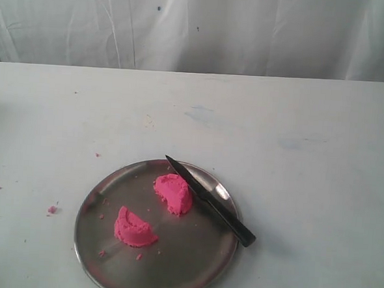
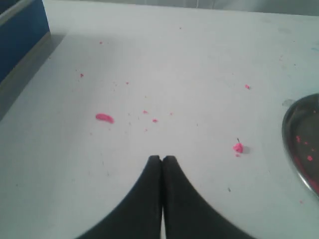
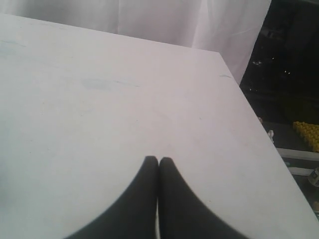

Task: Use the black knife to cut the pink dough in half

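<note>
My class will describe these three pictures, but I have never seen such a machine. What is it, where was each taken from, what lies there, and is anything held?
It is a robot with two arms, each ending in a two-fingered gripper. The wide picture is from a camera off the arms. On the table stands a steel plate holding one half of the pink dough, the other half, and a black knife, its handle past the rim. The other two pictures are from cameras on the wrists: the black shapes are the left gripper and right gripper, both shut, holding nothing. Pink crumbs dot the table.
</note>
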Available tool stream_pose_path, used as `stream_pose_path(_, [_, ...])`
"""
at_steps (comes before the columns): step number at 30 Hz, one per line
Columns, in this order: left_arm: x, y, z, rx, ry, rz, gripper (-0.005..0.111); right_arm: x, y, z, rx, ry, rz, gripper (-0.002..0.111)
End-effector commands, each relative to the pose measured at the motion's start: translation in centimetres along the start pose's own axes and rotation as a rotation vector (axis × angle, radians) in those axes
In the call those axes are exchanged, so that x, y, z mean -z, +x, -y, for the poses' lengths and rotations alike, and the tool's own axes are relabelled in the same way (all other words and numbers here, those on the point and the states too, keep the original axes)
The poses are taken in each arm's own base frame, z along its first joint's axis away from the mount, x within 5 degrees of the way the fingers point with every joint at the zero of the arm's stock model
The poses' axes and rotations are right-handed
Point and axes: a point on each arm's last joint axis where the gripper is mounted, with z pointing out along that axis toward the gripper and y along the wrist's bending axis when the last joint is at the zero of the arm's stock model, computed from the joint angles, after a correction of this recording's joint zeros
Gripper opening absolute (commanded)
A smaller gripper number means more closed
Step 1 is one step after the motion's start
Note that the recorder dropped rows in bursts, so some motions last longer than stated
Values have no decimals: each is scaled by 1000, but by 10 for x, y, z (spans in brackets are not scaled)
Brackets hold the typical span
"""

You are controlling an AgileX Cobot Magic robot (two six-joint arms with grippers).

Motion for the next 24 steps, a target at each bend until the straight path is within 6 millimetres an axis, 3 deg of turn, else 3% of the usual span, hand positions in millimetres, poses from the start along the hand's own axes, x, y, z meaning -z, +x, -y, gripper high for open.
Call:
stream_pose_path(1, [0,7,0,32,4,-54,0,0,1,0,8,5,7,0])
stream_pose_path(24, [0,6,0,11,5,-46,0,0,1,0,8,5,7,0])
